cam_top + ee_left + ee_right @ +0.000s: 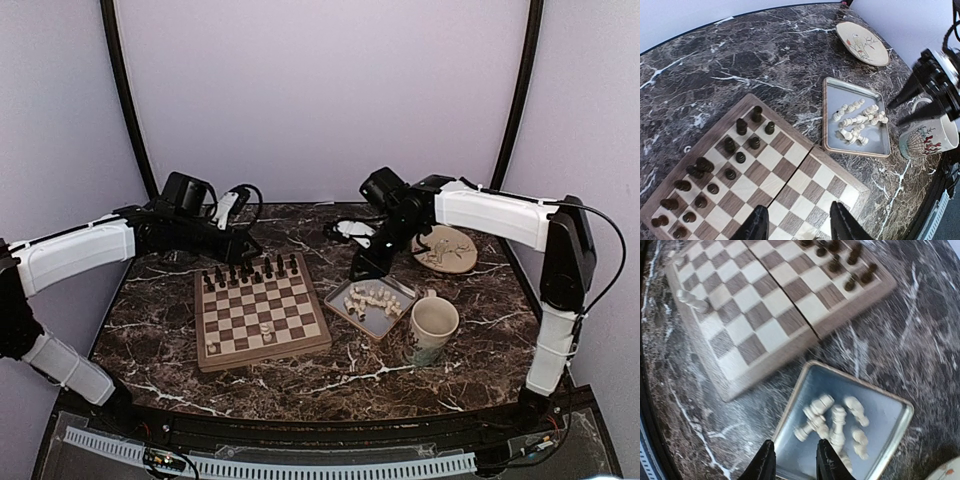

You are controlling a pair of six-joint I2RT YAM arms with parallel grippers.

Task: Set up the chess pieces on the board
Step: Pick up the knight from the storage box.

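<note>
The board [262, 312] lies left of centre, with dark chessmen [250, 272] on its far rows. One cream chess piece [266, 327] rests on a near square and stands upright in the right wrist view. Several more chess pieces [372, 297] are heaped in a grey metal tray [352, 313]. My left gripper [245, 248] hovers over the board's far edge, open, with bare squares [790, 185] between its fingers [757, 225]. My right gripper [794, 465] hangs open, its jaws a small gap apart, above the tray's left side, just short of the pile [832, 420], holding nothing.
A patterned mug [432, 330] stands right of the tray, near the front. A round decorated plate [445, 248] lies at the back right. The dark marble table [330, 385] ends at a curved front edge. From the left wrist, the right gripper [910, 102] shows over the mug.
</note>
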